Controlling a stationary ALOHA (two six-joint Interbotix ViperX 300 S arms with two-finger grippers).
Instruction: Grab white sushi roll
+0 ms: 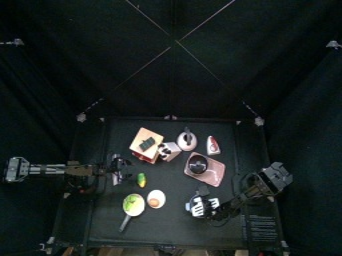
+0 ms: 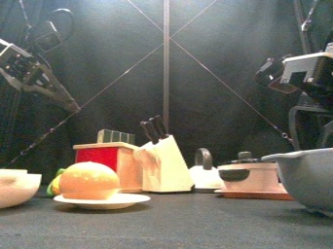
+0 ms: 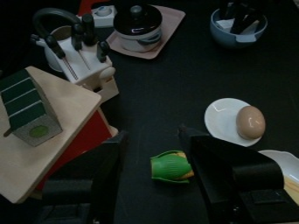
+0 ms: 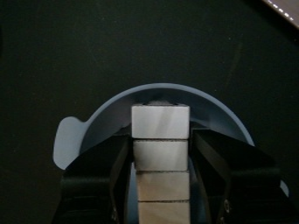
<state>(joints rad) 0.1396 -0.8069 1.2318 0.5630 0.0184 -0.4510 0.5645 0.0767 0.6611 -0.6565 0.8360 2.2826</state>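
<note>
We lose white sushi roll (image 4: pixel 162 166) off right wrist view's bottom edge. Right gripper (image 4: pixel 162 140) covers bowl's (image 4: pixel 82 140) near rim. Front view cuts bowl at right edge, white dish (image 2: pixel 14 187) at left. From top, roll too small to tell.

And there's the white sushi roll (image 1: pixel 201 207), down in the near right corner of the counter, well apart from the cluster in the middle. Up close it shows a row of blocky white pieces (image 4: pixel 162 122) ringed by the bowl's rounded, pale bluish-grey edge. It is in or just over the bowl. The right pincer (image 4: pixel 162 142) straddles it, one jaw on either side of the white pieces; whether they touch it is hard to call.
</note>
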